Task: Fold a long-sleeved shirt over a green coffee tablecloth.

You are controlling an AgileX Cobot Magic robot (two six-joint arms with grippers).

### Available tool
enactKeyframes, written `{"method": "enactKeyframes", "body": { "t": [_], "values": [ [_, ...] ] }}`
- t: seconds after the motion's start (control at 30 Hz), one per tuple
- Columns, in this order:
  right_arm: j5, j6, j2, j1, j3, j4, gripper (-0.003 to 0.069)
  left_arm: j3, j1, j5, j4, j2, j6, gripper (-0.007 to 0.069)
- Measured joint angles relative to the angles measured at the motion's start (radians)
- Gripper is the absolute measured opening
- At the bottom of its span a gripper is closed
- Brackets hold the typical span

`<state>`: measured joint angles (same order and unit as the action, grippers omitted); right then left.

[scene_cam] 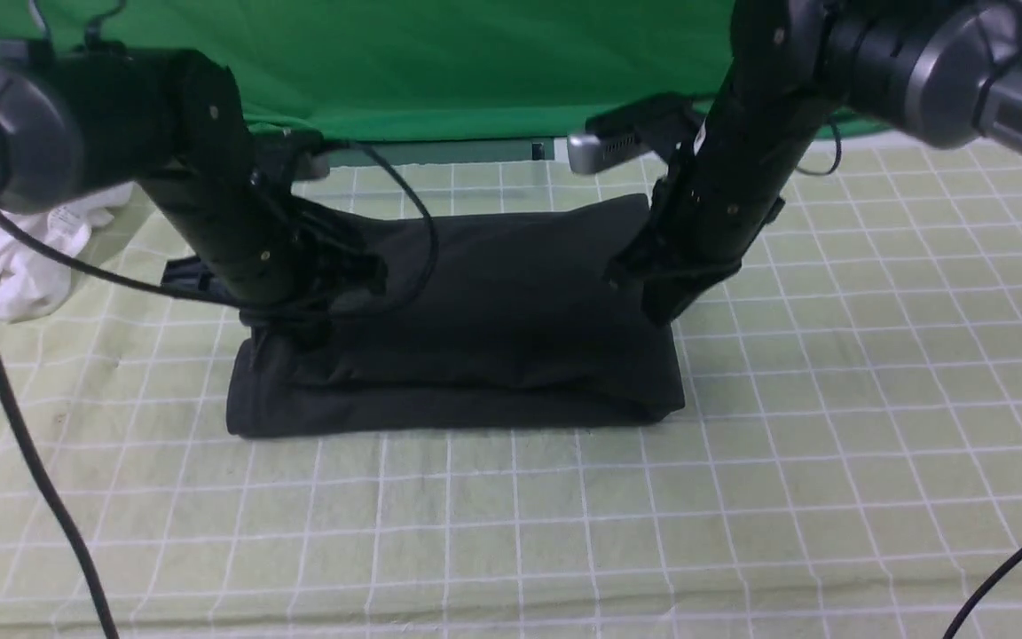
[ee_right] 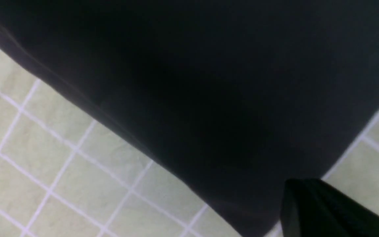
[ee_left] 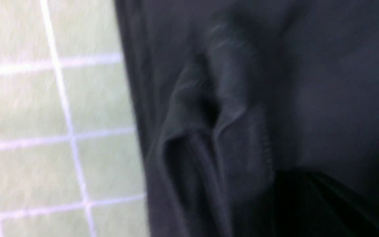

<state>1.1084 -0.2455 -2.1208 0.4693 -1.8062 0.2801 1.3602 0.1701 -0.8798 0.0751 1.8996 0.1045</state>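
Folded black shirt (scene_cam: 493, 328), no legible print; both claws clamped on its cloth.

Left wrist view blurred throughout: long-sleeved shirt (ee_left: 258, 115) folds smeared, tablecloth (ee_left: 28, 108) grid soft. Fingertips of left gripper (scene_cam: 298, 333) and right gripper (scene_cam: 657, 311) lost against black cloth at frame centre. White garment (scene_cam: 23, 257) cut off at left edge. Chest print nowhere legible.
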Motion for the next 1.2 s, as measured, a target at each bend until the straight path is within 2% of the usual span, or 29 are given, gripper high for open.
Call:
{"method": "enactKeyframes", "body": {
  "t": [0.2, 0.37, 0.63, 0.87, 0.9, 1.03, 1.2],
  "values": [
    [-0.005, 0.000, -0.046, 0.000, 0.014, 0.001, 0.0002, -0.124, 0.000, 0.045, -0.159, -0.002, 0.145, 0.0011],
    [0.011, 0.000, -0.106, 0.000, 0.014, 0.000, 0.0002, -0.195, 0.000, 0.125, -0.173, -0.022, 0.162, 0.0011],
    [0.046, 0.014, -0.080, -0.008, 0.017, -0.011, 0.0002, -0.212, 0.000, 0.109, -0.178, -0.108, 0.163, 0.0011],
    [0.085, 0.054, 0.175, -0.048, 0.022, -0.102, 0.0002, -0.214, 0.000, 0.086, -0.168, -0.390, 0.152, 0.0012],
    [0.087, 0.065, 0.264, -0.054, 0.022, -0.127, 0.0002, -0.214, 0.000, 0.070, -0.158, -0.491, 0.144, 0.0012],
    [0.088, 0.078, 0.425, -0.057, 0.022, -0.145, 0.0002, -0.214, 0.000, 0.021, -0.151, -0.667, 0.128, 0.0012],
    [0.010, 0.083, 0.657, -0.057, 0.082, -0.173, 0.0002, -0.217, 0.000, -0.029, -0.147, -0.869, 0.125, 0.0012]
  ]
}}
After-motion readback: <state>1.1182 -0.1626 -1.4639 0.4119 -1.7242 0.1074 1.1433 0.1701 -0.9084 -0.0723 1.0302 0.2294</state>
